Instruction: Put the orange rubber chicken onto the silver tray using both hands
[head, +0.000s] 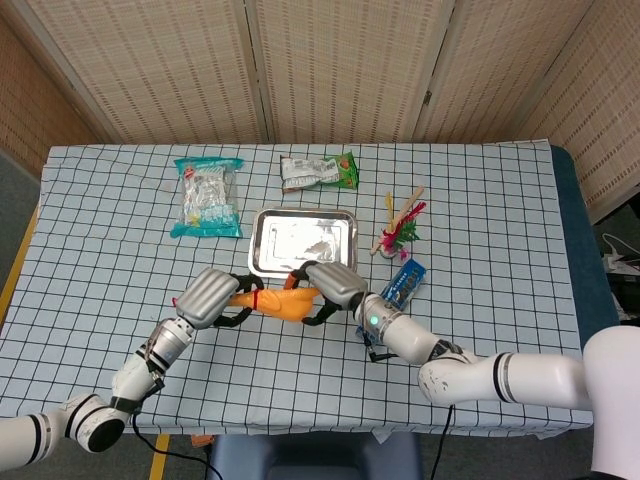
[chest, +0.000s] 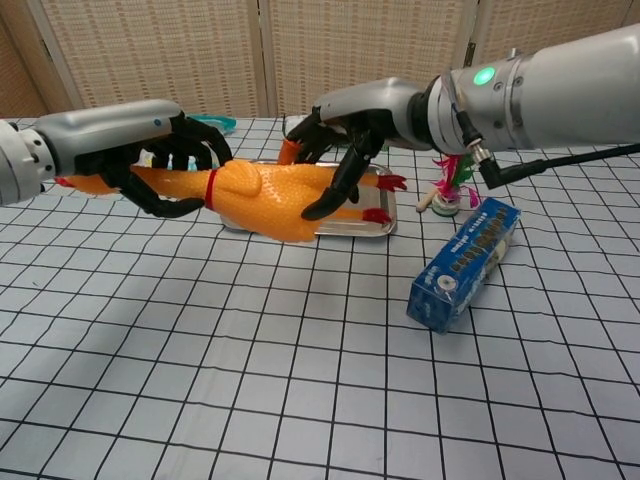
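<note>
Grip step: left hand (chest: 150, 150) and right hand (chest: 350, 125) both grip the orange rubber chicken (chest: 265, 195), held aloft at the silver tray's (head: 268, 225) 6 o'clock edge; next, advance toward 12 o'clock, lower, release

Orange rubber chicken (chest: 265, 195): neck section wrapped by the left hand (chest: 150, 150), surface there hidden; head end runs behind that hand, beak tip not resolvable; rear body partly covered by the dark fingers (chest: 335, 190) of the right hand (chest: 355, 120); in head view the chicken's body shows between both hands. Silver tray (chest: 385, 228): near rim largely blocked by chicken in chest view. Blue box (chest: 462, 262): print too small to read. Right arm cut off by right frame edge; left arm by left edge.
</note>
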